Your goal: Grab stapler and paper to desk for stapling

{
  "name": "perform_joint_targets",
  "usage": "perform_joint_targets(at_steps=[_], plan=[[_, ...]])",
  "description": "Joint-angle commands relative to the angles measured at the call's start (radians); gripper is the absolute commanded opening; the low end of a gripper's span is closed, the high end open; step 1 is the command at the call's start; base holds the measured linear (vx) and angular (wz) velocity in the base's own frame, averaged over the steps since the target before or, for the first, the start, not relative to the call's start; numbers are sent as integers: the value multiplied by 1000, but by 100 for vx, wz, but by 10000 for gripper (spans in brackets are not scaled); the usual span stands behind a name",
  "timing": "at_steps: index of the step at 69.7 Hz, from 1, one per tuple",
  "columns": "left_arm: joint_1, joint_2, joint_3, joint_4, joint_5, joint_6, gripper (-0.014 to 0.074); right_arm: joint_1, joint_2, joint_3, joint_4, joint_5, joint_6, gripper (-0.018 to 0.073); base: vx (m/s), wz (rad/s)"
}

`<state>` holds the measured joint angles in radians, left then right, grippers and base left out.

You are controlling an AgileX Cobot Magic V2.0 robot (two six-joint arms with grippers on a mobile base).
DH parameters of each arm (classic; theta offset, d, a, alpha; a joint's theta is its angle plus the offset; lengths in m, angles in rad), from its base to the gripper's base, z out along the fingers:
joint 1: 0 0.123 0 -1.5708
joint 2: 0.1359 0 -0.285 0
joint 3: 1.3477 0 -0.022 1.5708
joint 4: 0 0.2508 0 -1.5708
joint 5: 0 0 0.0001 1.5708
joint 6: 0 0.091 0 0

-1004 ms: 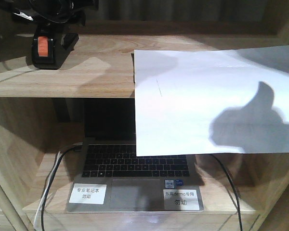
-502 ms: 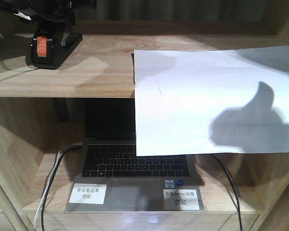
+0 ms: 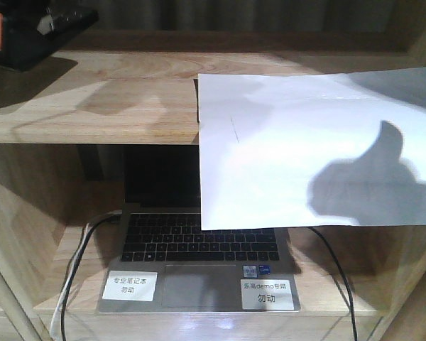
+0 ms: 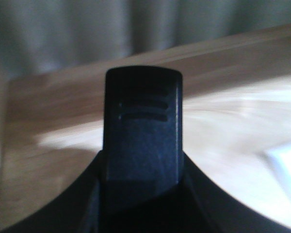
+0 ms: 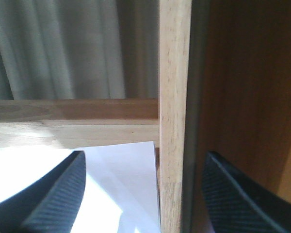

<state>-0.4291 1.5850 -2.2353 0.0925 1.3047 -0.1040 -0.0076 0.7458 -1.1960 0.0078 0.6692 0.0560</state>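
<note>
Since the desk I am meant to staple on shows in none of my views, the whole job at present sits around the shelf unit, and I judge the fetching only partly done. Biggest is the counter (image 3: pixel 128 106), the upper shelf board, which lies under the back half of the paper (image 3: pixel 270 156). The paper's front half droops over the counter's edge, which I reckon offers me an edge to pinch instead of a flat sheet to scrape up. Behind and below that drooping half stands an open laptop (image 3: pixel 199 249), partly hidden by it, with two small white labels (image 3: pixel 130 285) on its palm rest that are none of my business. Well to the left of the paper and higher, the stapler (image 3: pixel 35 32) shows at the corner of the front view, seemingly clear of the counter with its shadow below. My left jaws are clamped on it, and its ridged black end fills that wrist view. At the paper's far right corner my right jaws stand wide apart and empty, one finger (image 5: pixel 53 194) over the sheet and the other beyond the wooden upright (image 5: pixel 174 97). Straddling the post like that, I judge they must shift to the paper side before closing, or they will pinch wood.
</note>
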Motion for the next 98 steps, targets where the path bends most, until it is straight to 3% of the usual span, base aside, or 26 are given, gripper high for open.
perform_joint_targets(at_steps=[1, 19, 35, 46, 77, 98], plan=[[-3, -93, 19, -43, -86, 25, -8, -4, 5, -24, -8, -69, -6, 480, 0, 0], [-3, -317, 397, -110, -268, 96, -6, -4, 5, -24, -8, -71, -6, 480, 0, 0], [-3, -582, 788, -240, -485, 238, -6, -4, 5, -24, -8, -70, -6, 480, 0, 0], [-3, -741, 999, -298, -573, 304, -6, -4, 5, -24, -8, -70, -6, 480, 0, 0], [-2, -1121, 1346, -302, -610, 304, -6, -4, 5, -24, -8, -70, -6, 480, 0, 0], [-2, -1333, 1497, -302, -610, 304, -6, -4, 5, -24, -8, -70, -6, 480, 0, 0]])
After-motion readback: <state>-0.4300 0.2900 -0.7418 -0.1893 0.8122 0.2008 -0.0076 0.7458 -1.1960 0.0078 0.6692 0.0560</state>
